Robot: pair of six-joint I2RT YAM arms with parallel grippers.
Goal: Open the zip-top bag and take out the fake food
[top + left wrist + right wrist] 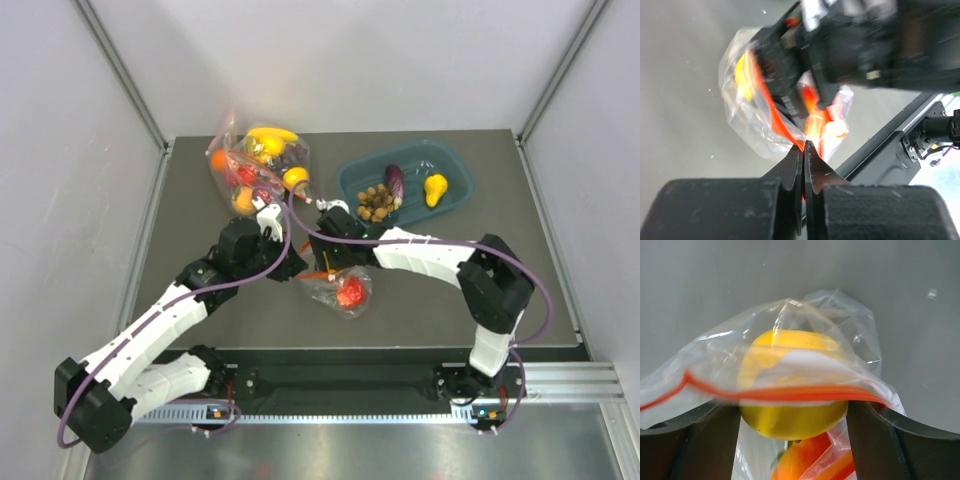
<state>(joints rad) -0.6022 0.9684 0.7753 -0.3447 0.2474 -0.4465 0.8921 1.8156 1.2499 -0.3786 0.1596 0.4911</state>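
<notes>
The zip-top bag (338, 290) lies near the table's front edge, a red tomato (350, 293) inside it. My left gripper (297, 267) is shut on its red-orange zip strip (771, 107) at the bag's left edge; in the left wrist view (804, 145) the jaws pinch the strip. My right gripper (329, 262) reaches into the bag mouth. In the right wrist view (792, 412) a yellow lemon (790, 415) fills the gap between both fingers, with the strip (790, 392) across it and the tomato (802, 465) below. An eggplant (394, 180), a pear (435, 188) and a brown cluster (374, 204) lie in the tray.
A teal tray (455, 160) sits at the back right. A second clear bag (255, 165) with a banana, an orange and other fruit lies at the back left, just behind my left wrist. Grey walls stand on both sides.
</notes>
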